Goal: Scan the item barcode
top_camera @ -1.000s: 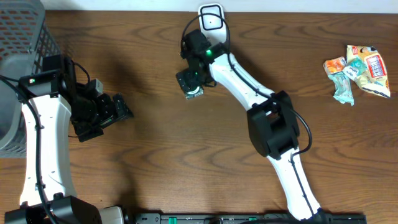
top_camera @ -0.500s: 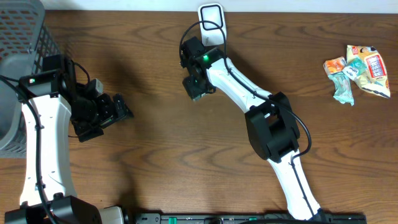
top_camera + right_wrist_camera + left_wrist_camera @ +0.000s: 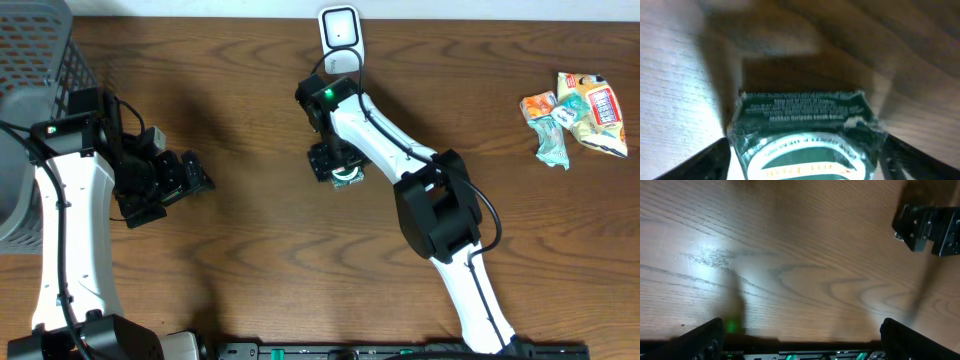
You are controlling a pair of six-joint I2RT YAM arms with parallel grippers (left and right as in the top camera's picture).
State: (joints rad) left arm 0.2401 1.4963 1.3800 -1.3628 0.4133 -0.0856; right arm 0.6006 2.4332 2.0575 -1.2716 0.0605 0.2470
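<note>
Green packet [image 3: 802, 135] cut off by the bottom edge, its small print blurred

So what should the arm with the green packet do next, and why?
Probably close the right pincer firmly on the crinkly green foil packet, so it can be carried up to the white boxy scanner. The packet sits between wide-set fingers, grip unclear, and lies well short of the scanner.

A grey plastic mesh basket [image 3: 45, 50] is sitting at the brown wooden table's [image 3: 250, 260] left edge — crumpled colourful snack packets [image 3: 575, 115] are lying far right.
</note>
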